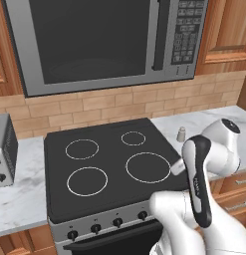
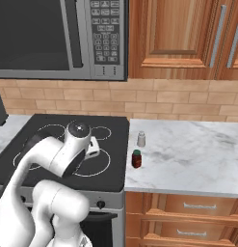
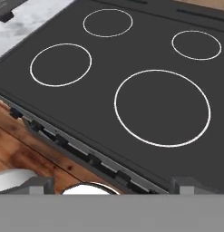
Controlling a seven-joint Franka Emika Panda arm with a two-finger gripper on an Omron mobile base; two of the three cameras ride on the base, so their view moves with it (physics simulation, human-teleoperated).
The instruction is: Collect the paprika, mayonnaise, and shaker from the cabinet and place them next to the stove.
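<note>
Fingers [image 3: 41,185] spread wide, gripping nothing; only the two dark tips visible at the bottom of the hand view, one at each side. Gripper [image 3: 111,186] poised above the stove [image 3: 145,54], looking down on the black glass. Large ring burner [image 3: 162,108] directly ahead of the fingertips, between them. Three smaller rings farther ahead. Row of dark knobs [image 3: 63,141] along the steel front just ahead of the tips, wooden floor showing beside it.

Well off to the right of the fingers, on the marble counter [image 2: 197,159]: shaker [image 2: 141,139], pale grey, upright, close to the stove's edge. Paprika [image 2: 136,158], dark red-brown, upright, just in front of the shaker and apart from it, also near the stove edge. In the left base view, shaker [image 1: 181,134] seen beyond the arm, right of the cooktop.

Mayonnaise: cannot tell where.

Cabinet [image 2: 188,34] high above and right of the fingers, doors closed, silver bar handle on the door. Microwave [image 1: 104,40] above the stove. Toaster oven [image 1: 4,157] far left on the other counter.
</note>
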